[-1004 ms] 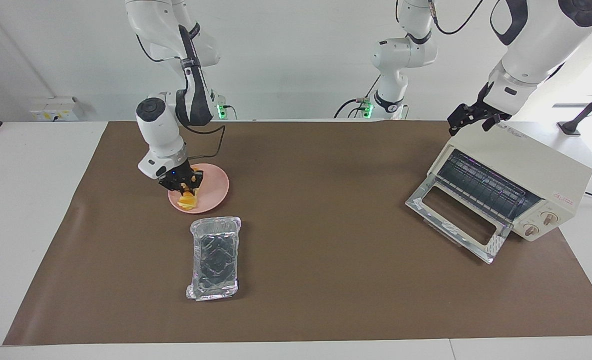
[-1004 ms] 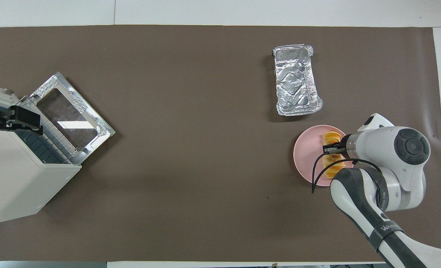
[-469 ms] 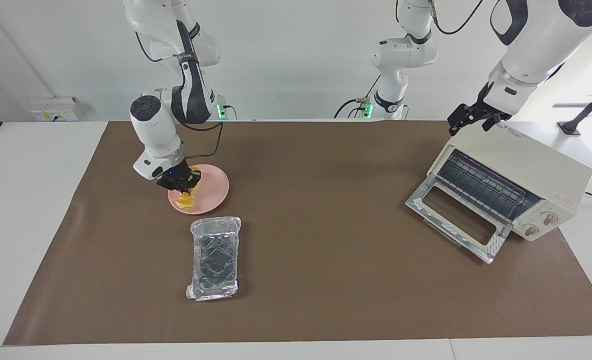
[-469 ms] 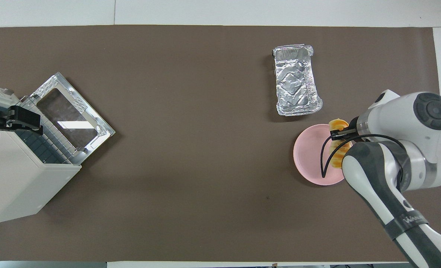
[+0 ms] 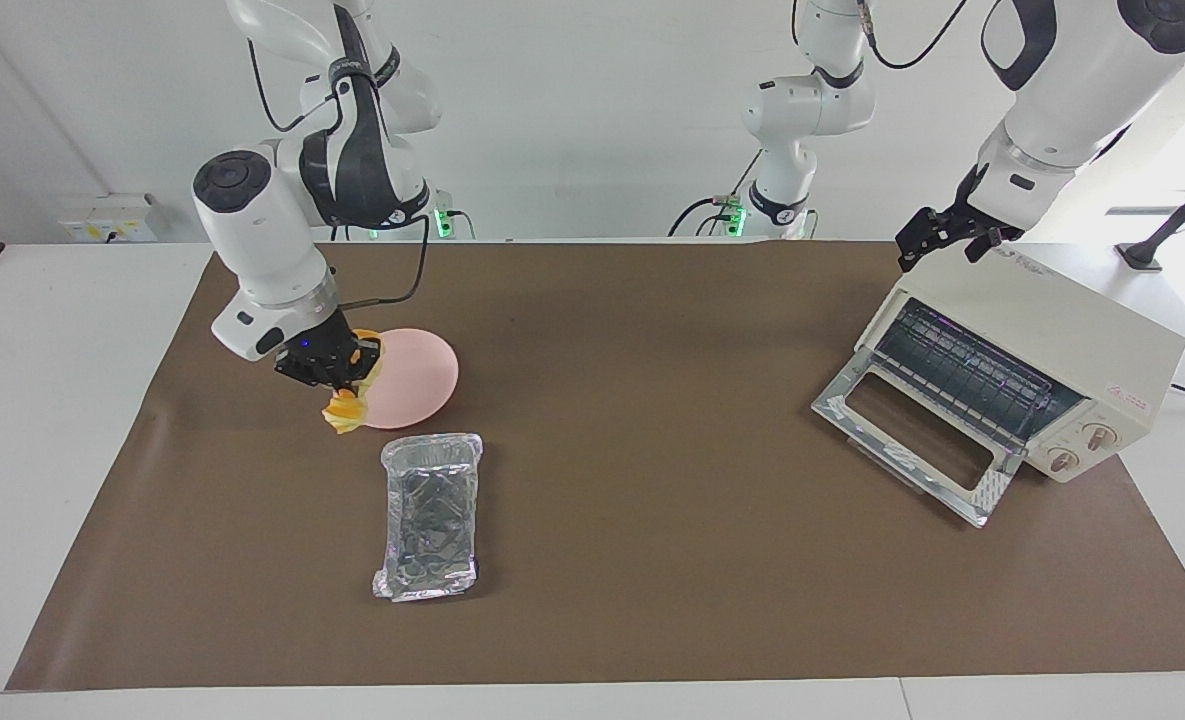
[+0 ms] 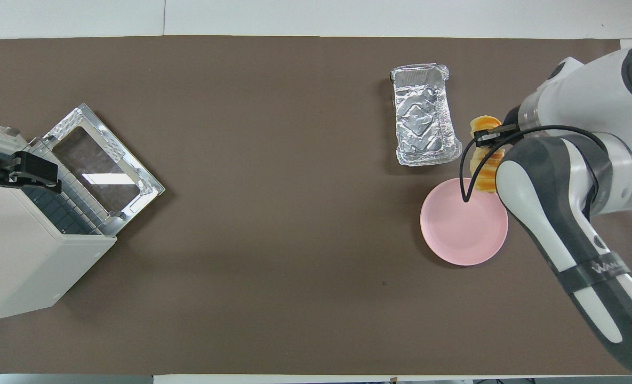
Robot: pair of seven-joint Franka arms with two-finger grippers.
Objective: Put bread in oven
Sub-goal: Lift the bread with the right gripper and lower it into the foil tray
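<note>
Right claw (image 5: 337,372) lifted bread (image 5: 344,411) off plate (image 5: 414,380)

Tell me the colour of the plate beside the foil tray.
The plate is plain pale pink, with no pattern; the overhead view shows it best.

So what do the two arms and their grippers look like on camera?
Both arms are glossy white with rounded shells and dark grey joint bands and caps. The right arm trails a thin black cable to its wrist and bears grey lettering on its forearm. The right gripper is black with a small blue light; the left gripper is black too.
</note>
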